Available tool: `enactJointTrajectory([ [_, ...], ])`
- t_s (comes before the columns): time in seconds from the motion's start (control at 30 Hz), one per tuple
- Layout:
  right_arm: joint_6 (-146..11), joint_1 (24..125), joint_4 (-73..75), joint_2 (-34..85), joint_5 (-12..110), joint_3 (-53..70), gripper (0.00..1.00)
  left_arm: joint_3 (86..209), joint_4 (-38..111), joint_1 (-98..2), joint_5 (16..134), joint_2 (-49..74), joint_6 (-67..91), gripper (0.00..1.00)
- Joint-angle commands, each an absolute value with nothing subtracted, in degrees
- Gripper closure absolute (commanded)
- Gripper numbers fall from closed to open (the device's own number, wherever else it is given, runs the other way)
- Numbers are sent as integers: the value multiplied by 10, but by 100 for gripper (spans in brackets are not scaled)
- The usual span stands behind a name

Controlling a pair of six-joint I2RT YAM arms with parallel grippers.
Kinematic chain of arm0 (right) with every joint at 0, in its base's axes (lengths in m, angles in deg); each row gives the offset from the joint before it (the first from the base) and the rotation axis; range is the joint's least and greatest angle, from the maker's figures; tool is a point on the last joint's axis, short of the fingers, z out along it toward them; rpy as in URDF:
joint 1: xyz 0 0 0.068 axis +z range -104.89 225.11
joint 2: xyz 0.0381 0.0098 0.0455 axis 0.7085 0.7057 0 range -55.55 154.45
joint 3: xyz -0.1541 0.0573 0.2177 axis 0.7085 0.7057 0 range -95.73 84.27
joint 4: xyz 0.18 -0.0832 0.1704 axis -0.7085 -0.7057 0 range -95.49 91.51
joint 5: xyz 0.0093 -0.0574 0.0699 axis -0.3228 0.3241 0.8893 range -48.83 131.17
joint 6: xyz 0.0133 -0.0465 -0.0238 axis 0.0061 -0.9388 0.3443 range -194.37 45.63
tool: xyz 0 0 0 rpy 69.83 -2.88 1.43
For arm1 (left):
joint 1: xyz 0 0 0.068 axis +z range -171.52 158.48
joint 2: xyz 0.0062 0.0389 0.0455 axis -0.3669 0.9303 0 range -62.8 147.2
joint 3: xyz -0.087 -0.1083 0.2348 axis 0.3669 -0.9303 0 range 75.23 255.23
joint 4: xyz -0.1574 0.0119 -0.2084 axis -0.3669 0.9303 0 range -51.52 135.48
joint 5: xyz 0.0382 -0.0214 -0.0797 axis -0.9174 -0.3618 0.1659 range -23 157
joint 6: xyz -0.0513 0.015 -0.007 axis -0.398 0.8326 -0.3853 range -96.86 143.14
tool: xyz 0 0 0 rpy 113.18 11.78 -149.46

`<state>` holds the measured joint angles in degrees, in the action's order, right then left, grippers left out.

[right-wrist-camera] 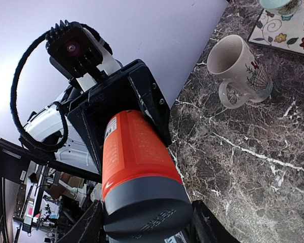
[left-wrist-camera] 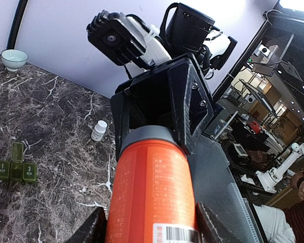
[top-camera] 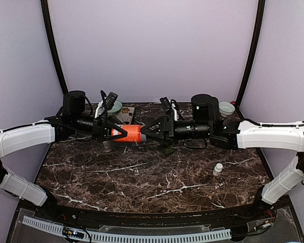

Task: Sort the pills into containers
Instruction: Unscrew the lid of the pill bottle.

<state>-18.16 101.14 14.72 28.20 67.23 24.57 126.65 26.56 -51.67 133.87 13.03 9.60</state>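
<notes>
- From where I stood, the 2 arms met above the middle of the dark marble table (top-camera: pixel 142 177). An orange plastic pill bottle (top-camera: pixel 133 133) lay on its side in the air between them, clear of the surface.
- The left gripper (top-camera: pixel 120 132) was pinching the bottle's labelled body, 1 finger on each flank, and seemed to carry its weight.
- The right gripper (top-camera: pixel 148 132) faced it from the other end, its jaws set around the grey cap (right-wrist-camera: pixel 147 207). They sat very near the cap on both sides, but I could not tell whether they were truly pressing on it.
- I judged the step in hand to be opening the bottle. No loose pill showed anywhere, so the sorting itself had not begun.
- The green pill organiser (left-wrist-camera: pixel 16 167), with numbered compartments and 1 lid standing open, lay on the table just below the 2 grippers.
- A small white bottle (top-camera: pixel 218 168) stood upright well apart from them, on the right side nearer the arm bases.
- A cream ceramic mug (right-wrist-camera: pixel 240 66) stood under the left arm, and a pale green bowl (top-camera: pixel 226 107) sat at the back right corner.
- The next move, to my eye, called for a firm hold on the cap and a twist against the left gripper's steady pinch.
- With the bottle lying level, pills could spill once the cap came free, so tilting the mouth upward first looked wise.
</notes>
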Motion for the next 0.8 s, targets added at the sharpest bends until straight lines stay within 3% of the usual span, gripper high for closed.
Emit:
enactJointTrajectory([
  [0.0,-321,1015,129,278,709,211,84,1296,249,-521,1368,119,77,100],
  [0.2,-542,1021,63,252,679,218,89,1306,162,-520,1435,141,-37,100],
  [0.33,-683,1040,39,231,582,233,89,1314,109,-521,1469,148,-98,100],
  [0.77,-860,1098,52,245,381,249,87,1317,87,-521,1495,155,-135,100],
])
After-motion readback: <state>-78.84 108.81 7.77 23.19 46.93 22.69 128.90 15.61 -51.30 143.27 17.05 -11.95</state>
